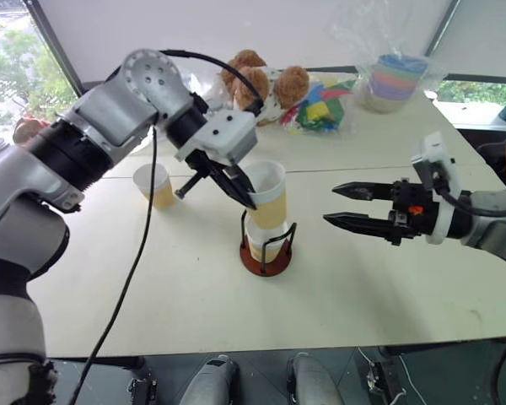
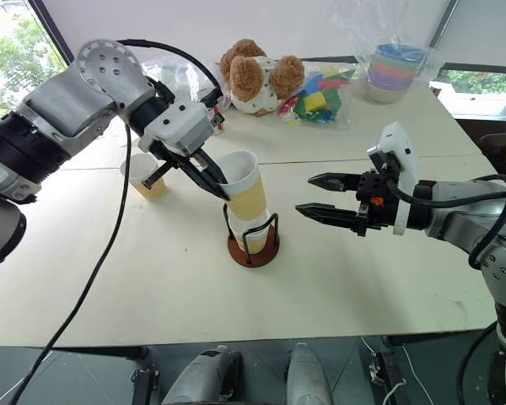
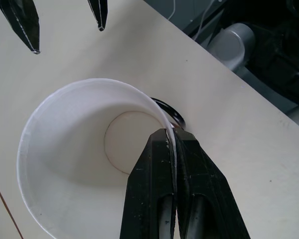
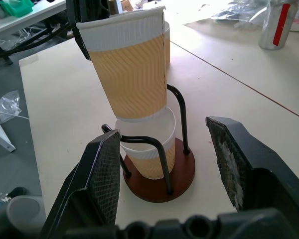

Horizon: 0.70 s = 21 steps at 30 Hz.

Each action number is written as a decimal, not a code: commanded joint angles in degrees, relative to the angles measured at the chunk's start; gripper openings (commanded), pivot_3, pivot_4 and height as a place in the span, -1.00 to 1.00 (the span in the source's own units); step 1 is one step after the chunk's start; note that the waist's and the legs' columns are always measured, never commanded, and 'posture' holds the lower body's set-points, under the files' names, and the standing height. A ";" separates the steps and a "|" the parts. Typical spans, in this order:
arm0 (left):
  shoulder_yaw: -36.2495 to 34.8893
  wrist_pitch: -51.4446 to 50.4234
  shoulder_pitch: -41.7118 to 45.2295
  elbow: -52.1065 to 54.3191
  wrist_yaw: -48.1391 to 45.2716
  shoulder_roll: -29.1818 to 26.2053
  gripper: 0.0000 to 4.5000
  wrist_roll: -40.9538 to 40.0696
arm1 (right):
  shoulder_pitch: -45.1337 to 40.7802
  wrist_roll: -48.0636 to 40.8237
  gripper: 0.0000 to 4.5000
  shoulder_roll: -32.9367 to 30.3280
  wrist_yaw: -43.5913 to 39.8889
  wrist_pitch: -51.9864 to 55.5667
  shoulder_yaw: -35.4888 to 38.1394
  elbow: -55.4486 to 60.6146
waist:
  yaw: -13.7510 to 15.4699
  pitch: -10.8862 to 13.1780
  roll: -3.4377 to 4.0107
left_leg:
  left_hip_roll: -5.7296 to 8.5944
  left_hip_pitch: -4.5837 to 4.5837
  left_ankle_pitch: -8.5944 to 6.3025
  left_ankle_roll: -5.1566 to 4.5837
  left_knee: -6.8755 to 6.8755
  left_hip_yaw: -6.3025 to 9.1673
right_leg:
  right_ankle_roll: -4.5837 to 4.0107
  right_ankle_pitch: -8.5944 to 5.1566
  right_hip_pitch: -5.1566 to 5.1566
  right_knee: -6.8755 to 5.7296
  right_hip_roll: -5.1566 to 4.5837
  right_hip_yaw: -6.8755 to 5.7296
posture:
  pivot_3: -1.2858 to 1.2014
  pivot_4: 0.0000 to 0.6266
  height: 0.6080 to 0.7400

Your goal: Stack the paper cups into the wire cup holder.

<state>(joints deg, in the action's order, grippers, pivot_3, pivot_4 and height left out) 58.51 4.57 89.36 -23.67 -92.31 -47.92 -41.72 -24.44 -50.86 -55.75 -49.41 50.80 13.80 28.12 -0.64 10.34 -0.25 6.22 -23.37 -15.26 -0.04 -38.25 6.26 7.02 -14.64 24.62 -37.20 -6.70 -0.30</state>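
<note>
My left tool (image 1: 236, 187) is pinched tight on the rim of a paper cup (image 1: 268, 197), one finger inside the white wall and one outside, so I carry it by the lip and leave the tapered bottom free to enter. That held cup hangs tilted, its base just at the mouth of a second cup (image 4: 148, 149) that already sits inside the wire cup holder (image 1: 266, 250). I judge the tilt comes from the slanted wrist; it will need to come upright before the cup slides down between the black wire loops, otherwise the bottom edge could catch on a loop or on the seated cup's rim.

My right tool (image 2: 320, 196) hangs to the right of the holder with its fingers standing wide apart and nothing between them, pointed toward the stand. I read it as waiting close by, ready to steady the reddish base if the nesting push tips it.

The holder stands near the middle of the desk (image 1: 379, 287). A third cup (image 1: 155, 186) stands upright on the desk to the left, well apart from the holder, still to be fetched. Along the far edge lie a plush toy (image 1: 266, 84), some bright blocks (image 1: 322, 108) in plastic wrap, and a stack of pastel bowls (image 1: 396, 80).
</note>
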 commanded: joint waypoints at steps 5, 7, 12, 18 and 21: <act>2.48 4.04 0.83 -2.33 -0.19 1.99 -0.97 1.05 | -0.21 -0.86 0.32 0.78 0.98 -1.15 1.40 1.97 | -0.10 0.00 0.00 | 0.00 0.00 0.00 0.00 0.00 0.00 | 0.00 0.00 0.00 0.00 0.01 0.00 | 0.03 -0.52 1.00; 3.73 5.59 0.94 -3.60 -0.19 2.49 -0.87 1.92 | -0.08 -1.01 0.32 1.07 1.30 -1.08 1.49 2.22 | -0.12 0.00 0.00 | 0.00 0.00 0.00 0.00 0.00 0.00 | 0.00 0.00 0.00 0.00 0.01 0.00 | 0.03 -0.52 1.00; 5.51 7.09 1.70 -5.95 -0.19 3.38 0.09 2.04 | 0.37 -1.40 0.32 1.41 2.07 -0.93 1.78 2.81 | -0.13 0.00 0.00 | 0.00 0.00 0.00 0.00 0.00 0.00 | 0.00 0.00 0.00 -0.01 0.01 0.00 | 0.03 -0.52 1.00; -1.21 6.28 2.64 -11.26 -0.19 5.43 0.76 3.07 | -0.93 -2.08 0.32 1.73 1.95 -1.68 1.99 2.26 | -0.06 0.00 -0.01 | 0.01 0.00 -0.03 -0.07 -0.01 0.00 | 0.00 0.00 -0.01 0.00 0.01 0.00 | 0.03 -0.52 1.00; -9.05 4.44 2.53 -16.17 -0.19 4.72 0.76 6.45 | -4.40 -3.90 0.32 1.59 0.60 -2.00 1.82 2.04 | -0.38 0.01 -0.02 | 0.00 -0.01 -0.05 -0.10 -0.01 0.00 | 0.00 0.00 0.01 -0.01 0.02 -0.02 | 0.03 -0.52 1.00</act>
<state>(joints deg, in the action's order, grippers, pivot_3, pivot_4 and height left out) 55.57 10.00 89.85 -37.34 -92.31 -41.71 -36.90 -26.27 -52.92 -53.90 -47.86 50.25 13.82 28.86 -1.02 10.35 -0.27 6.20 -23.36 -15.31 -0.14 -38.26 6.25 7.02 -14.64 24.63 -37.20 -6.66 -0.32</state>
